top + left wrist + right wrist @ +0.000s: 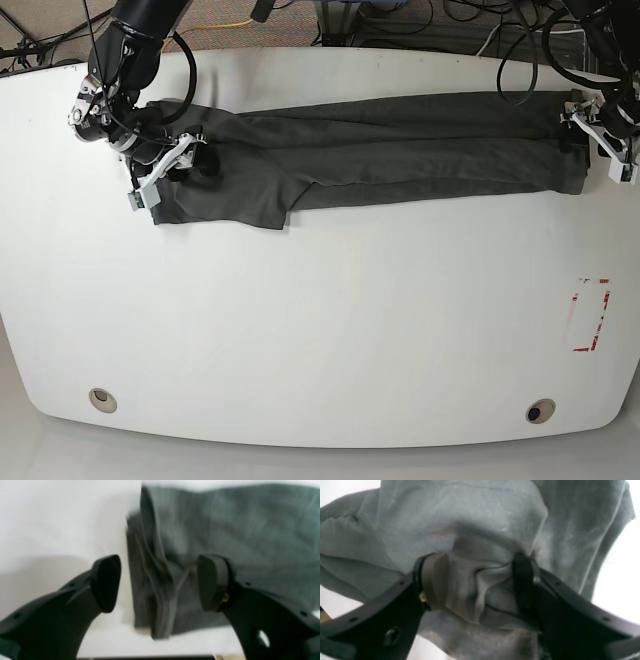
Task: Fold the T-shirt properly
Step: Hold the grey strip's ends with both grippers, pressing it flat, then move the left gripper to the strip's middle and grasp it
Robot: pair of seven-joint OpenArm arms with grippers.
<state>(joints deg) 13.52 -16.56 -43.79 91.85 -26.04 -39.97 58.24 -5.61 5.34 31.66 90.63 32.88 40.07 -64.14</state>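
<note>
My right hand (170, 165), at the left of the base view, is open over the shirt (360, 155): in its wrist view a bunched fold of cloth is lying loose between the two pads, puckering into ridges there. The shirt is lying on the white worktop (320, 330) as a long, narrow band stretching across the far half, already doubled lengthwise, with a wider flap hanging down at the end my right hand is over. I judge I am partway through the fold: the long fold is laid, and the ends are being set down.

Moving right along the band, the cloth is dark charcoal, soft and matte, lying in shallow lengthwise creases with a stepped lower edge where the layers are overlapping.

At the far right my left hand (158, 583) is standing open, its dark rounded pads well apart, one over bare worktop and one over cloth, with the stacked, hemmed edge of the shirt lying loose between them. That view is blurred, so I cannot tell whether a pad is brushing the cloth.

Next, I reckon, I am needing to take hold again for a crosswise fold, keeping the layers aligned.
</note>
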